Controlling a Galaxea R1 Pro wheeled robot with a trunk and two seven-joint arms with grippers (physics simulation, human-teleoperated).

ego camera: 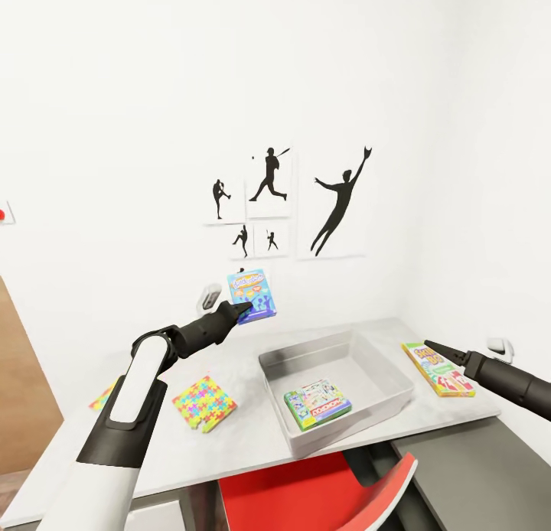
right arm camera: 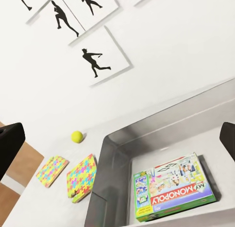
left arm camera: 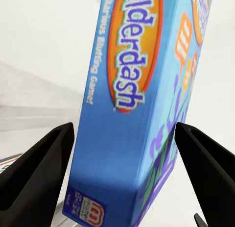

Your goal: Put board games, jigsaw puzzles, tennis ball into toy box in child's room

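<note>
**Blue Balderdash box was up in the air, bin waiting below**

So the left gripper had the flat blue printed cardboard game box pinched by one end, held up in front of the white wall, clear of the pale grey counter and roughly above the left end of the shallow light grey plastic bin. In the left wrist view the two dark fingers sat either side of the box across its thin edge. Whether the pads were truly pressing I couldn't quite tell, but nothing else was holding it up.

My guess on handling: light, stiff, glossy card, so a bit slippery, and gripped at one end it could swing. Pinching across the thin sides near the middle would be safer.

The green-white-red Monopoly box lay flat inside the bin. The yellow-green-red game box lay on the counter just right of the bin, with the right gripper hovering near it, fingers spread and empty in its wrist view. Two jagged-edged multicoloured jigsaw sheets lay side by side left of the bin, thin and probably floppy. The small fuzzy yellow-green ball sat beyond them near the wall.
</note>
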